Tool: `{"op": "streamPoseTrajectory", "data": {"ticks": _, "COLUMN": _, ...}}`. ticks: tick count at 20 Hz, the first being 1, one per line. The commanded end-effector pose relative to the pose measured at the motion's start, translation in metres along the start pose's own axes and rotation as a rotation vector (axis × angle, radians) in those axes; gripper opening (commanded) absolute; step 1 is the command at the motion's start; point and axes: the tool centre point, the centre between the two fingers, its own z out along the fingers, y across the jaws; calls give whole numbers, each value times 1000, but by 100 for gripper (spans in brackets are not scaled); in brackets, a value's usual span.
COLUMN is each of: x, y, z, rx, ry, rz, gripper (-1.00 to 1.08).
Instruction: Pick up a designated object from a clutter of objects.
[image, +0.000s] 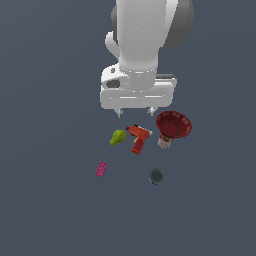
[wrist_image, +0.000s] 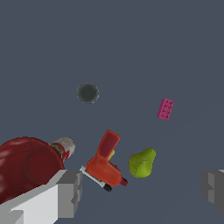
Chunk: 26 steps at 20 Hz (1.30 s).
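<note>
The designated object, a small flat magenta-pink studded brick (image: 101, 169) (wrist_image: 165, 109), lies alone on the grey floor at the exterior view's lower left of the clutter. My gripper (image: 135, 112) (wrist_image: 142, 190) hangs open above the orange-red toy drill (image: 138, 137) (wrist_image: 104, 162) and the yellow-green lump (image: 118, 137) (wrist_image: 142, 163), well away from the brick. Nothing is between its fingers (wrist_image: 70, 192). The clutter also holds a dark red bowl (image: 173, 124) (wrist_image: 24, 166), a small can (image: 165, 141) (wrist_image: 64, 146) and a dark round disc (image: 156, 176) (wrist_image: 88, 92).
The bowl sits tilted on top of the can at the exterior view's right of the drill. The disc lies apart, toward the exterior view's lower right. The floor (image: 50, 210) is plain dark grey all around.
</note>
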Motion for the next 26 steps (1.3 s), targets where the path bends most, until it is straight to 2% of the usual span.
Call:
{"op": "streamPoseTrajectory", "data": {"ticks": 1, "x": 1, "y": 0, "z": 0, "rx": 2, "ry": -1, "rz": -8, "gripper": 100}}
{"op": "streamPoseTrajectory", "data": {"ticks": 8, "x": 4, "y": 3, "z": 4, "rx": 3, "ry": -1, "rz": 0, "gripper": 100}}
{"op": "streamPoseTrajectory", "data": {"ticks": 14, "x": 15, "y": 16, "z": 25, "rx": 7, "ry": -2, "rz": 30, "gripper": 100}}
{"op": "streamPoseTrajectory", "data": {"ticks": 20, "x": 33, "y": 40, "z": 64, "rx": 12, "ry": -5, "rz": 85, "gripper": 100}}
{"op": "streamPoseTrajectory", "data": {"ticks": 26, "x": 50, "y": 77, "z": 122, "rx": 13, "ry": -8, "rz": 162, "gripper": 100}}
